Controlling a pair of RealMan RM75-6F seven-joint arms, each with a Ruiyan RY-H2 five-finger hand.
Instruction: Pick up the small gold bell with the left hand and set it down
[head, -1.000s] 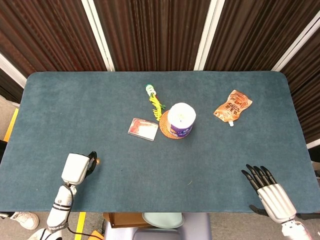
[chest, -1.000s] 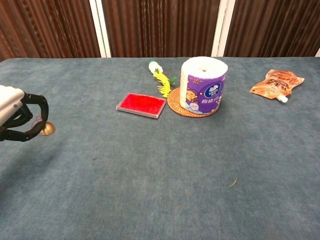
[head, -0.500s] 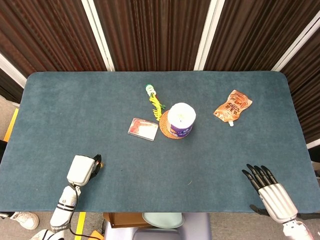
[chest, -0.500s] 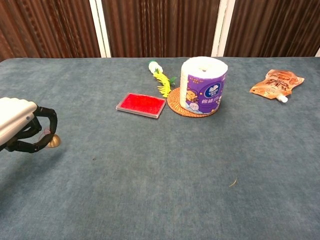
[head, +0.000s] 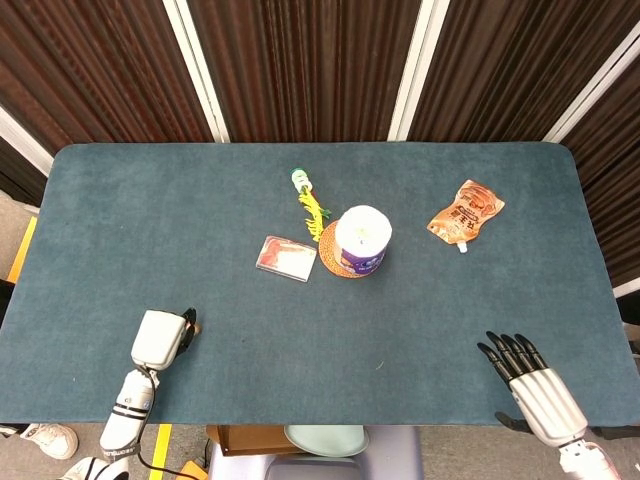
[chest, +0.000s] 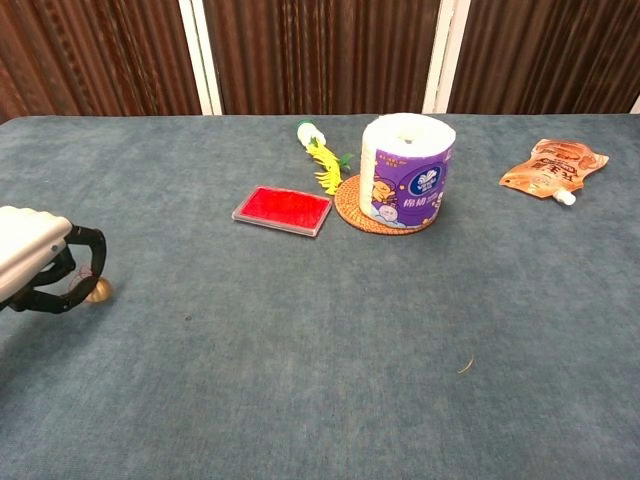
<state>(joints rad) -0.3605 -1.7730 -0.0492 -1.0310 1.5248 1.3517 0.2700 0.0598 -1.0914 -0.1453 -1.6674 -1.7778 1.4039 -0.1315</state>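
The small gold bell (chest: 98, 290) sits at the tips of my left hand's (chest: 40, 265) curled black fingers (chest: 85, 262), low over the blue table (chest: 300, 340) at its front left. The hand pinches it; whether the bell touches the cloth I cannot tell. In the head view the left hand (head: 160, 338) hides most of the bell. My right hand (head: 525, 378) lies at the front right edge with fingers spread, holding nothing. The chest view does not show it.
A red flat case (chest: 283, 210), a toilet roll (chest: 404, 170) on a woven coaster (chest: 352, 215), and a yellow-green toy (chest: 320, 155) stand mid-table. An orange pouch (chest: 555, 165) lies far right.
My left hand has carried the bell down and toward the table's front edge, then drifted slightly left. The right hand has shifted a little.
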